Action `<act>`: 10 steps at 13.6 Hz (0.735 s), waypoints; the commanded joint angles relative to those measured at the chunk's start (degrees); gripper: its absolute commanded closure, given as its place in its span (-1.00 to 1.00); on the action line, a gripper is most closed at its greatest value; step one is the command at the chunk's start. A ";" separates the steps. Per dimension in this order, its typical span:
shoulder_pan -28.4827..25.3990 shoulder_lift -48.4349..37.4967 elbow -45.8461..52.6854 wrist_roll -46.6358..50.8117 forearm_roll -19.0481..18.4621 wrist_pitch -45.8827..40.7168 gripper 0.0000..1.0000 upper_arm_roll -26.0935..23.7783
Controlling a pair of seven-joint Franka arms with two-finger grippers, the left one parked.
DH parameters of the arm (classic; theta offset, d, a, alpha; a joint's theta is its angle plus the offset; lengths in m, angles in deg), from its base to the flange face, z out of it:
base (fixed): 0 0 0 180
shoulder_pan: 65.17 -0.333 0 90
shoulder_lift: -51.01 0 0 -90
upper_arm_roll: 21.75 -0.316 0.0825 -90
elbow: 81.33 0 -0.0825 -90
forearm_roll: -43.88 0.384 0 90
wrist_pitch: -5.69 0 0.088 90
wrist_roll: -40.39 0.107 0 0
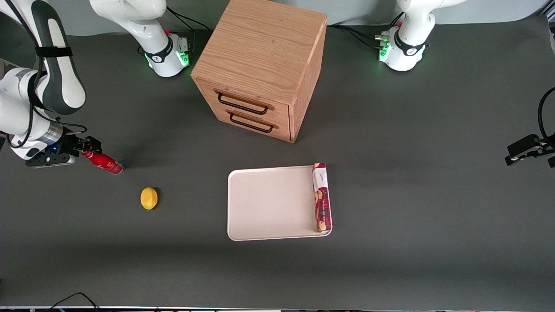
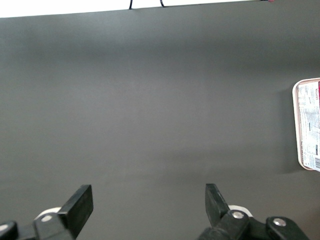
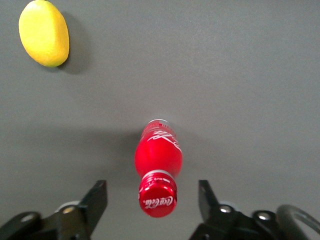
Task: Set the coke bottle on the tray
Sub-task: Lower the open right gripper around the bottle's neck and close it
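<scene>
Toward the working arm's end of the dark grey table (image 1: 390,260), the coke bottle (image 1: 104,162) stands upright, cap pointing at the gripper (image 1: 84,147). The gripper's fingers (image 3: 95,200) are spread wide on either side of the red cap, not touching it. A yellow lemon (image 1: 149,198) sits near the bottle, closer to the front camera. The cream tray (image 1: 269,203) rests mid-table, in front of the wooden drawer cabinet (image 1: 260,69), well apart from the bottle. A red biscuit packet (image 1: 321,197) lies along one tray edge.
</scene>
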 commanded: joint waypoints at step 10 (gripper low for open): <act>-1.60 -3.20 19.40 0.36 -0.63 -19.48 1.00 -1.05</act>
